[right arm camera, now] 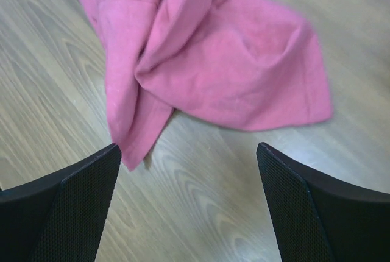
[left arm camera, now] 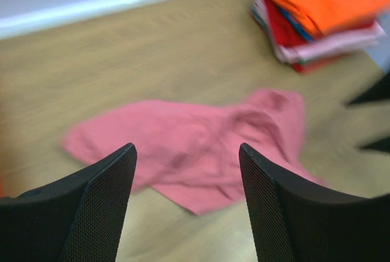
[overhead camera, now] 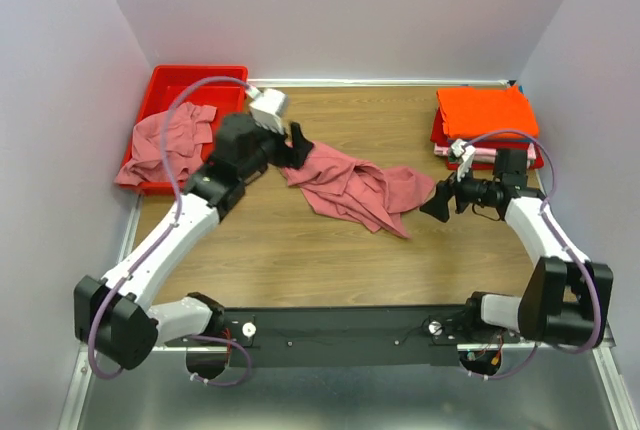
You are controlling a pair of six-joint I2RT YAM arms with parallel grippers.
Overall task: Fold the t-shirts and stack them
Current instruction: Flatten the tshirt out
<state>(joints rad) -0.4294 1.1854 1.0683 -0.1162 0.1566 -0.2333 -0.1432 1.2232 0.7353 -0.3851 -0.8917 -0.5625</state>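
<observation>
The rose-pink t-shirt (overhead camera: 352, 186) is lying crumpled in the middle of the counter (overhead camera: 290, 250), unfolded and bunched into ridges, with one tail trailing toward the near right. The left claw (overhead camera: 298, 141) is hanging over the shirt's far-left edge. In its wrist view the jaws are standing well apart, with nothing between them but the cloth down below, so there's no grip on the shirt.

On the other side, the right claw (overhead camera: 438, 200) is pointing at the shirt's right end from just beside it. Its jaws are spread wide and gripping nothing, and its wrist view is showing the pink folds resting on the wood just ahead.

At the far right, a stack of folded t-shirts (overhead camera: 487, 115) is sitting on the counter. Bright orange is lying on top, with red and pale pink layers peeking out beneath.

At the far left, a red bin (overhead camera: 170, 78) is sitting in the corner. A second rose-pink t-shirt (overhead camera: 165, 142) is spilling out of it and draping over its near rim.
</observation>
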